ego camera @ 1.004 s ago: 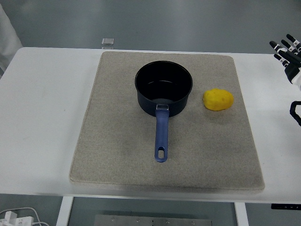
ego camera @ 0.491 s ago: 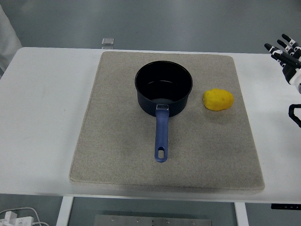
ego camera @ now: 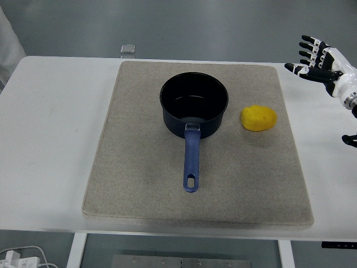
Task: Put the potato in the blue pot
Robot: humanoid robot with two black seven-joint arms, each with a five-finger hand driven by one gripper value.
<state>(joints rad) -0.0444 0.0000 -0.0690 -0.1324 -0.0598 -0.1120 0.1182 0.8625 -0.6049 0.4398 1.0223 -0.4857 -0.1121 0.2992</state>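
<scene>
A yellow potato (ego camera: 259, 118) lies on the beige mat (ego camera: 134, 167), just right of the blue pot (ego camera: 194, 105). The pot stands upright at the mat's middle, empty inside, with its blue handle (ego camera: 191, 159) pointing toward the near edge. My right hand (ego camera: 315, 58) is at the far right, above the table and up and to the right of the potato, fingers spread and holding nothing. My left arm is out of view.
The white table (ego camera: 50, 128) carries the mat. A small clear object (ego camera: 128, 49) sits at the table's far edge. A whitish cloth hangs at the top left. Cables (ego camera: 22, 258) lie on the floor below.
My right hand has moved left and into the picture toward the potato, with its fingers still spread. The pot and potato have not moved.
</scene>
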